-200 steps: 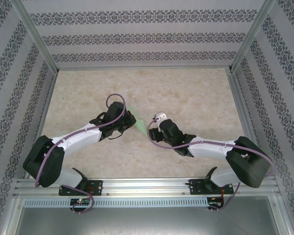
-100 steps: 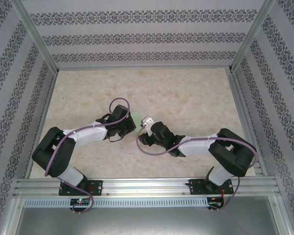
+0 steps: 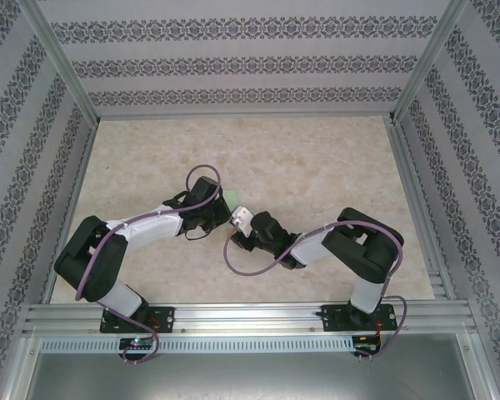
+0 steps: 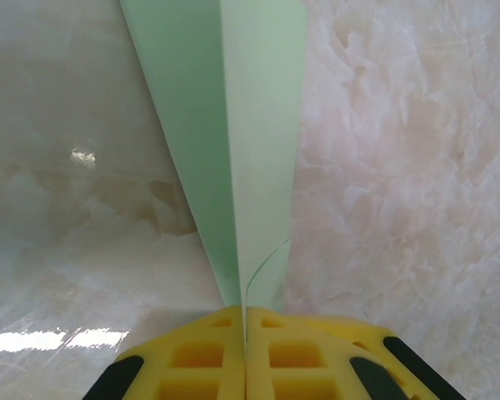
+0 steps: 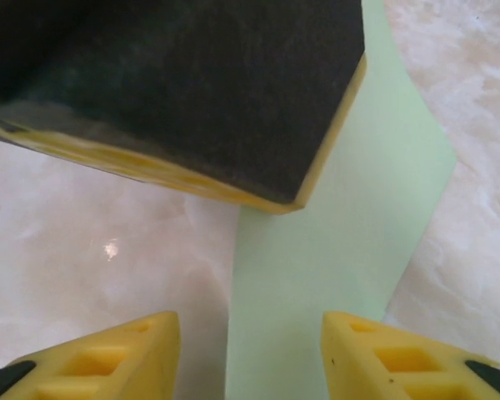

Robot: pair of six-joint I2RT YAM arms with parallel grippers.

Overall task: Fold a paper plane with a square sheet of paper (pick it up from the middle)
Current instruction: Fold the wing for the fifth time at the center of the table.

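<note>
Surface: pale, marble-patterned table, glossy enough to throw back bright patches of light in the left wrist view.
Surround: walls on three sides are papered in bands of dark floral ornament. An aluminium rail runs along the near edge and carries both arm bases.
Left arm: reaches from its base up and to the right, toward the middle of the table.
Left gripper: its yellow fingers are pressed together with no gap, pinching the narrow end of the paper plane.
Paper plane: pale green and folded along a centre crease, widening away from the left gripper. One half is shaded and the other lighter. In the top view a small green patch shows just past the left wrist, near the table's middle. Whether the paper touches the table cannot be told.
Right arm: bent back on itself at the right, with its wrist pointing left at the left gripper.
Right gripper: its jaws stand apart, one yellow tip on either side of the green strip. Whether either tip touches the paper cannot be told.
Left gripper's finger: in the right wrist view, a dark pad with a yellow edge lies over the upper part of the paper.
Spacing: the two grippers are close, facing each other, with the paper between them.
</note>
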